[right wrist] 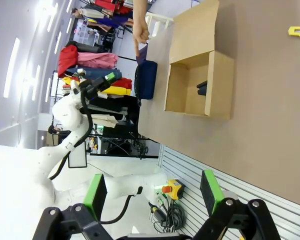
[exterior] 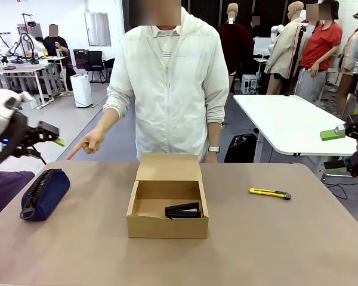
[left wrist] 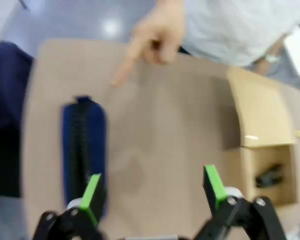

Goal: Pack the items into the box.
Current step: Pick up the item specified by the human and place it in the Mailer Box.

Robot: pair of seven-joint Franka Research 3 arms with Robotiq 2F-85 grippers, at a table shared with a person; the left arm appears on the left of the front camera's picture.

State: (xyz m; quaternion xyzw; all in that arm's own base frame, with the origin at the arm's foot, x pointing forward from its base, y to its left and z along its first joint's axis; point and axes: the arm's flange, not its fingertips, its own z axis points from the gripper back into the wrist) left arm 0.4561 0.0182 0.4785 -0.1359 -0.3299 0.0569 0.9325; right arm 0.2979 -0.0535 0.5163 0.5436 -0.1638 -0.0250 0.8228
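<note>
The stapler (exterior: 183,210) lies inside the box (exterior: 167,227), at the near right corner, with its long axis along the front wall. The pouch (exterior: 45,194) is still to pack. It lies on the table (exterior: 274,238), well left of the box, zipper up, long axis running from robot side toward far side. The person's hand (exterior: 89,143) points toward it. The left gripper (left wrist: 152,187) hovers near the pouch, fully spread and empty. The right gripper (right wrist: 152,190) is likewise spread and empty.

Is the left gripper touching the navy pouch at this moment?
Apart. The front view shows the left gripper open in the air above the navy pouch, with a clear gap between them.
</note>
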